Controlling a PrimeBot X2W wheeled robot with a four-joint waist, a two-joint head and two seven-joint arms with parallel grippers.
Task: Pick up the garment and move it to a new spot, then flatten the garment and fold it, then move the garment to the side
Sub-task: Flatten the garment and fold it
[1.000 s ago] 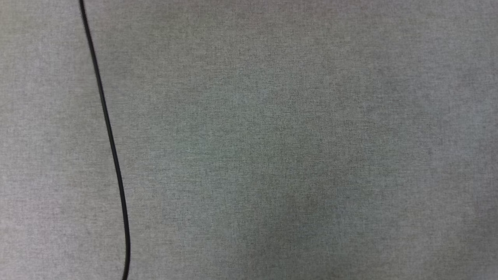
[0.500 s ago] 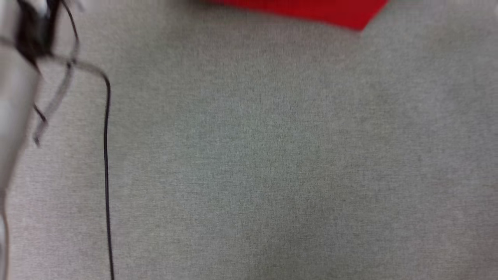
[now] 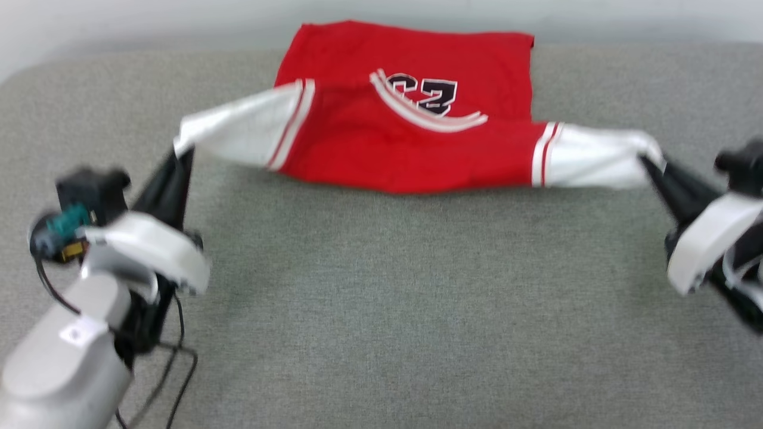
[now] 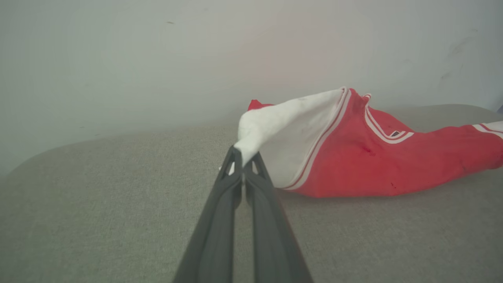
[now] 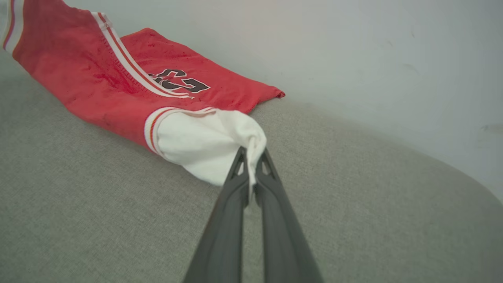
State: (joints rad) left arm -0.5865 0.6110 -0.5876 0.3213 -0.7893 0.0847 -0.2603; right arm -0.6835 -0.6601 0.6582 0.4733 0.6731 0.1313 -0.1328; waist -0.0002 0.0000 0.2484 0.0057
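Head view: grey fabric surface (image 3: 381, 298) meets pale wall (image 3: 119, 24) behind the garment (image 3: 405, 149).

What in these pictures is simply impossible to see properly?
- Head view: the print on the shirt is blurred and partly covered by the collar, so unreadable.
- Head view: the right arm is cut off by the right edge.
- Left wrist view: the far sleeve runs off the right edge.
- Wrist views: the shut left gripper and right gripper hide how much sleeve each pinches.
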